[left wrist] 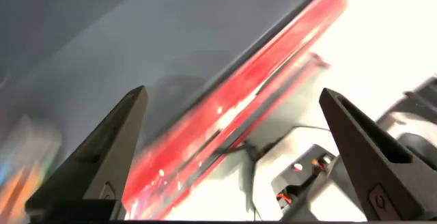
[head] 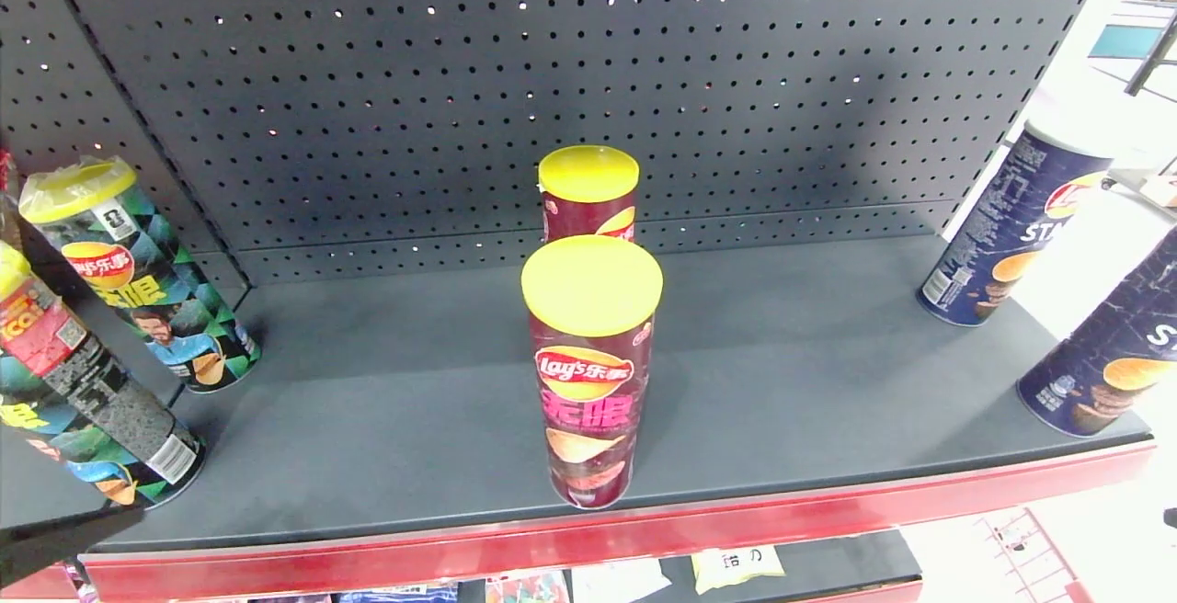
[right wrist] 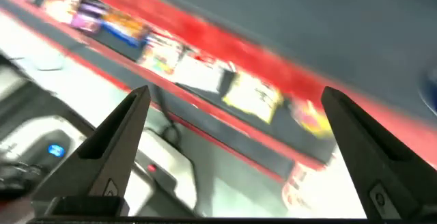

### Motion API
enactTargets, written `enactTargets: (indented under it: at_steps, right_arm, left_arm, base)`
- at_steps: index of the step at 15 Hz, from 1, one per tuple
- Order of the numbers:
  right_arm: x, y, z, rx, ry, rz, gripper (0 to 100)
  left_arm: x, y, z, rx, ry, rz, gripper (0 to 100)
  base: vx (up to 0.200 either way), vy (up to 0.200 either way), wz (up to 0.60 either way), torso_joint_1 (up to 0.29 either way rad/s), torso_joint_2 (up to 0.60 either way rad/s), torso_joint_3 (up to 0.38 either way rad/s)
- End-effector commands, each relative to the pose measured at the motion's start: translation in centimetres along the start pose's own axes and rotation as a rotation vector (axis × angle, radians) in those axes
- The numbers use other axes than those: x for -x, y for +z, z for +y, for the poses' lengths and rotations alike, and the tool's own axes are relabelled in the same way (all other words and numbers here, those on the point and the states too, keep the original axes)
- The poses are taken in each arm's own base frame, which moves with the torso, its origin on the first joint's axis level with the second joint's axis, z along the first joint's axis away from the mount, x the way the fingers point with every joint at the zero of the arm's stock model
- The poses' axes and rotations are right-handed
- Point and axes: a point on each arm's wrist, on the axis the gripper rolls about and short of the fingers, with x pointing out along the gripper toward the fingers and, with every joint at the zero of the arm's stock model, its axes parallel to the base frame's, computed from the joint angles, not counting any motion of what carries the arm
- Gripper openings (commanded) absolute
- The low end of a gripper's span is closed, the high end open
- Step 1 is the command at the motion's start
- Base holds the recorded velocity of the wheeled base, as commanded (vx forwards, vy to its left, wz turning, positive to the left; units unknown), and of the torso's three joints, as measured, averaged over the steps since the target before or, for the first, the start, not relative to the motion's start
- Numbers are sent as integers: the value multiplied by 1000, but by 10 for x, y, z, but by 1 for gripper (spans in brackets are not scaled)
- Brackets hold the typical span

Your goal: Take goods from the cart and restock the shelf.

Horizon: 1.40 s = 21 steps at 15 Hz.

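Two maroon chip cans with yellow lids stand upright on the dark grey shelf (head: 782, 355), one at the front middle (head: 590, 369) and one behind it near the pegboard (head: 588, 191). My left gripper (left wrist: 235, 156) is open and holds nothing; past its fingers I see the shelf's red front edge (left wrist: 259, 80). My right gripper (right wrist: 235, 156) is open too, with nothing between its fingers, below the red shelf edge (right wrist: 225, 43).
Green and black chip cans (head: 138, 272) stand at the shelf's left end, with another (head: 83, 392) in front. Two dark blue cans (head: 1007, 226) (head: 1108, 346) stand at the right end. A lower shelf holds packaged goods (right wrist: 252, 94). Open shelf floor lies either side of the maroon cans.
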Motion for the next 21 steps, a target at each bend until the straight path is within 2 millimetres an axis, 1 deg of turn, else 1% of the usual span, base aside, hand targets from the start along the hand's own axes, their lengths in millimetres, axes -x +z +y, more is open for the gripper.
enactTargets:
  at_steps: [1, 3, 4, 5, 6, 7, 8, 9, 10, 12, 13, 14, 15, 16, 17, 18, 19, 20, 21]
  right_arm:
    - [39, -23, 0, -86, -205, -91, 100]
    - [46, -29, 6, -170, -364, -70, 100]
    - [46, -31, 7, -184, -391, -65, 100]
    - [48, -36, 12, -219, -468, -45, 100]
    - [47, -39, 16, -262, -549, -14, 100]
    - [47, -40, 17, -276, -568, -15, 100]
    - [46, -44, 19, -306, -590, -19, 100]
    - [45, -55, 22, -304, -591, -33, 100]
    - [46, -66, 26, -297, -590, -58, 100]
    - [47, -90, 35, -283, -597, -127, 100]
    - [47, -92, 35, -283, -598, -130, 100]
    - [45, -104, 39, -277, -616, -156, 100]
    - [42, -110, 40, -269, -632, -156, 100]
    - [40, -111, 40, -251, -630, -144, 100]
    - [39, -111, 39, -249, -635, -149, 100]
    - [39, -111, 38, -228, -663, -151, 100]
    - [38, -112, 37, -195, -679, -133, 100]
    - [37, -111, 37, -165, -685, -135, 100]
    - [31, -112, 34, -158, -688, -165, 100]
  left_arm:
    - [60, -24, -5, 167, 269, -136, 100]
    - [71, -45, -19, 258, 431, -40, 100]
    - [72, -48, -21, 272, 456, -30, 100]
    - [72, -54, -27, 308, 522, -10, 100]
    - [70, -53, -33, 359, 627, 0, 100]
    - [70, -53, -34, 376, 663, 0, 100]
    - [68, -54, -41, 415, 755, -14, 100]
    - [69, -60, -46, 409, 772, -44, 100]
    - [71, -67, -51, 389, 768, -80, 100]
    - [67, -84, -59, 369, 692, -137, 100]
    - [66, -85, -60, 368, 687, -140, 100]
    - [62, -87, -60, 362, 619, -162, 100]
    - [61, -82, -59, 331, 528, -217, 100]
    - [56, -79, -53, 307, 461, -250, 100]
    - [51, -80, -48, 305, 478, -256, 100]
    - [41, -93, -42, 331, 658, -235, 100]
    - [37, -102, -39, 355, 827, -212, 100]
    - [32, -113, -38, 369, 930, -207, 100]
    - [27, -119, -38, 364, 931, -224, 100]
  base:
    - [0, 0, 0, 0, 0, 0]
    - [0, 0, 0, 0, 0, 0]
    - [0, 0, 0, 0, 0, 0]
    - [0, 0, 0, 0, 0, 0]
    - [0, 0, 0, 0, 0, 0]
    - [0, 0, 0, 0, 0, 0]
    - [0, 0, 0, 0, 0, 0]
    - [0, 0, 0, 0, 0, 0]
    - [0, 0, 0, 0, 0, 0]
    - [0, 0, 0, 0, 0, 0]
    - [0, 0, 0, 0, 0, 0]
    - [0, 0, 0, 0, 0, 0]
    - [0, 0, 0, 0, 0, 0]
    - [0, 0, 0, 0, 0, 0]
    - [0, 0, 0, 0, 0, 0]
    - [0, 0, 0, 0, 0, 0]
    - [0, 0, 0, 0, 0, 0]
    - [0, 0, 0, 0, 0, 0]
    - [0, 0, 0, 0, 0, 0]
